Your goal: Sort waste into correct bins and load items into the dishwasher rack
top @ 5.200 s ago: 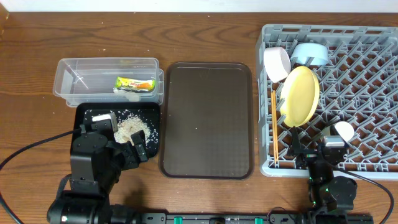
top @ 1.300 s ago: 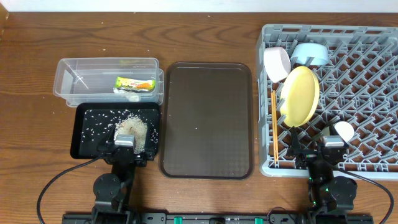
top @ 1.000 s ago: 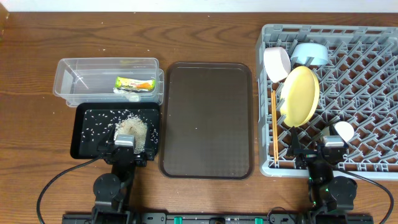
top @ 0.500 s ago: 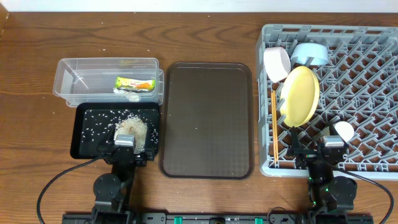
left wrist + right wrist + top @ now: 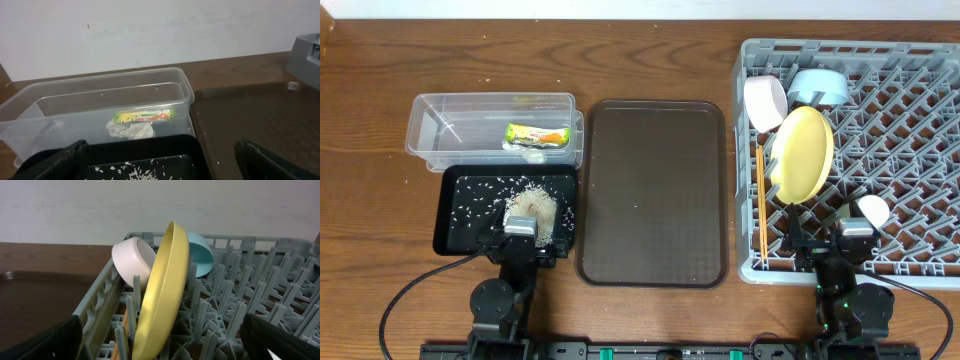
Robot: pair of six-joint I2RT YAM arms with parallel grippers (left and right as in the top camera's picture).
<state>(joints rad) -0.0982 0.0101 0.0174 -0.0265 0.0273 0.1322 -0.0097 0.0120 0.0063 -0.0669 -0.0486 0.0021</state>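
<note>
The snack wrapper [image 5: 537, 134] lies in the clear tub [image 5: 450, 125], also in the left wrist view [image 5: 142, 116]. Rice [image 5: 532, 205] lies heaped and scattered in the black tray [image 5: 452, 215]. The grey rack [image 5: 910, 150] holds the yellow plate [image 5: 800, 152] on edge, the white bowl [image 5: 765, 100], the blue bowl [image 5: 820, 86], the chopsticks [image 5: 760, 200] and the pale cup [image 5: 872, 210]. My left gripper [image 5: 520, 245] is open and empty at the black tray's near edge. My right gripper [image 5: 832, 250] is open and empty at the rack's near edge, facing the plate [image 5: 162, 295].
The dark brown serving tray [image 5: 653, 190] lies between the bins and the rack. A crumpled white scrap [image 5: 130, 131] lies beside the wrapper in the tub. Bare wooden table lies left of and behind the bins.
My left arm has come down lower over the black tray, uncovering scattered rice. Nothing has moved in the last second. The right arm is unchanged.
</note>
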